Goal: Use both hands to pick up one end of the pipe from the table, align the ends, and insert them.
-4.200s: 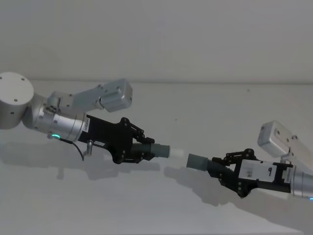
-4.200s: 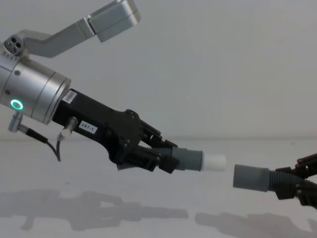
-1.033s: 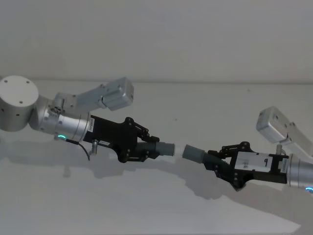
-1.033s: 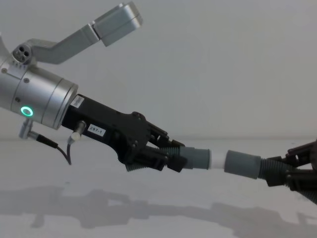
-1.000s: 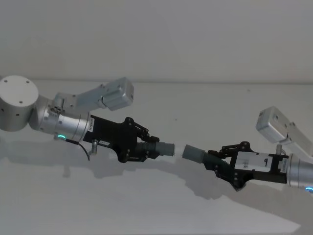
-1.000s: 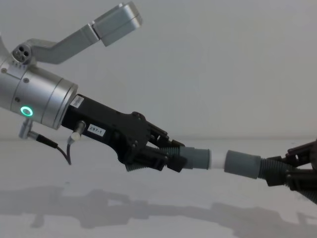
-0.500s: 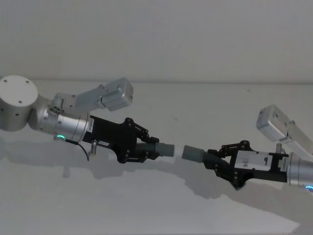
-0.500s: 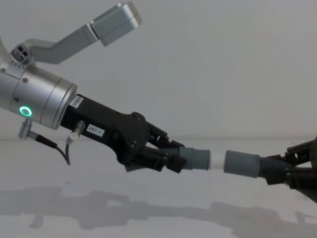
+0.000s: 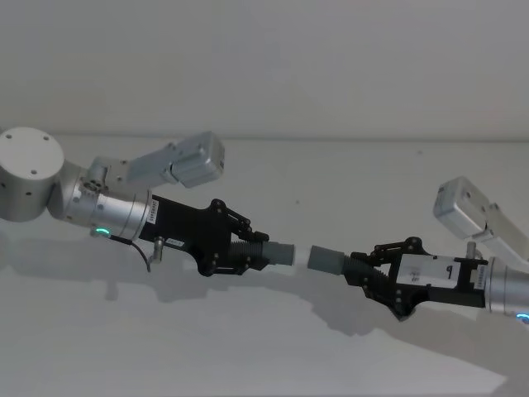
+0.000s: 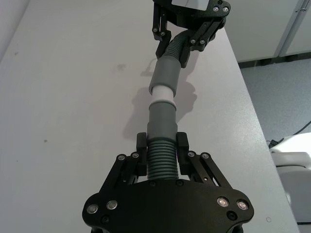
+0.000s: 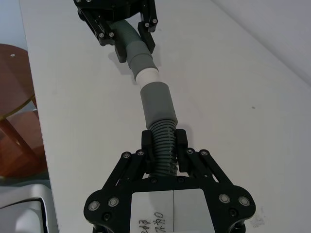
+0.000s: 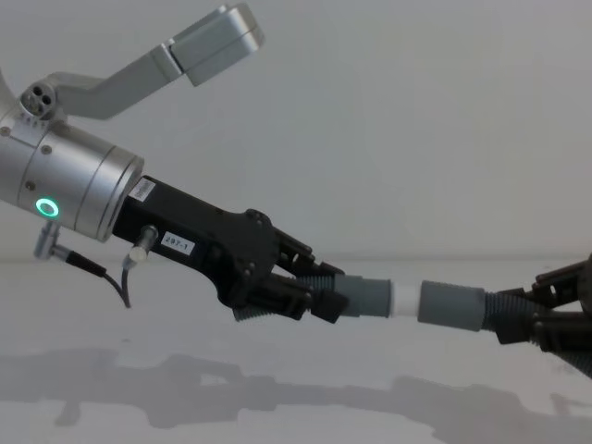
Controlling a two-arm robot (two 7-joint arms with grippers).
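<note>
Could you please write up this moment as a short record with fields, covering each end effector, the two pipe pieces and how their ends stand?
left end effector: shut on the ribbed body of the spigot pipe piece, held above the table
right end effector: shut on the ribbed body of the socket pipe piece
white tip: points at the socket's mouth, partly showing, at or just inside the opening
alignment: roughly in line in the left wrist view
insertion: not yet fully seated; a white band shows between the cuffs
</note>
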